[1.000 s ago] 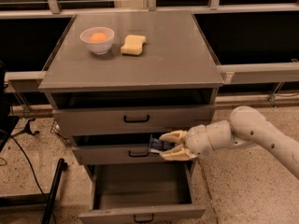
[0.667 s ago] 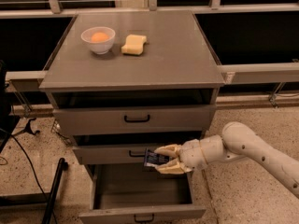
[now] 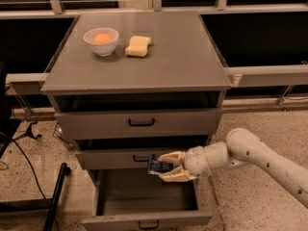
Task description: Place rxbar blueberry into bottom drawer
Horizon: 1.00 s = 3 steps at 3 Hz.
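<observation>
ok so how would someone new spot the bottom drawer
Find the grey cabinet with a white bowl and yellow sponge on top. The bottom drawer is the lowest of its three, just above the floor. Unlike the two drawers above, it is pulled far out, and the gripper holds the rxbar blueberry over it.

The bottom drawer (image 3: 139, 197) stands pulled out, its well open from above. The gripper (image 3: 162, 167), clamped on the snack bar (image 3: 154, 166), hangs over the well's rear. Just behind it, the middle drawer (image 3: 108, 159) juts forward slightly and narrows clearance at the back.
</observation>
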Each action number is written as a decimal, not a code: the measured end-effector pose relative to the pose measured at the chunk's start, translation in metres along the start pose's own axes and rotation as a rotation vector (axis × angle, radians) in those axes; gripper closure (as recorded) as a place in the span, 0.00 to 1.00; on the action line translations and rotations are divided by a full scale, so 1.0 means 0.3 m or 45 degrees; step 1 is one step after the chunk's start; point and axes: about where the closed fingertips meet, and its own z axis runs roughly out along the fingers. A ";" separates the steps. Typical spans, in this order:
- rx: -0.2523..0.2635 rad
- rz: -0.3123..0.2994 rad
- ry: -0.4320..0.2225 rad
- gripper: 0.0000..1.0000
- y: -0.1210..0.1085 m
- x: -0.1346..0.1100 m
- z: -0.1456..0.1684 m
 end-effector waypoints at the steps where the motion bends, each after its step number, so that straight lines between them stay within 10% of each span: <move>1: -0.043 0.005 0.010 1.00 0.006 0.093 0.073; 3: -0.090 -0.035 0.234 1.00 0.023 0.392 0.287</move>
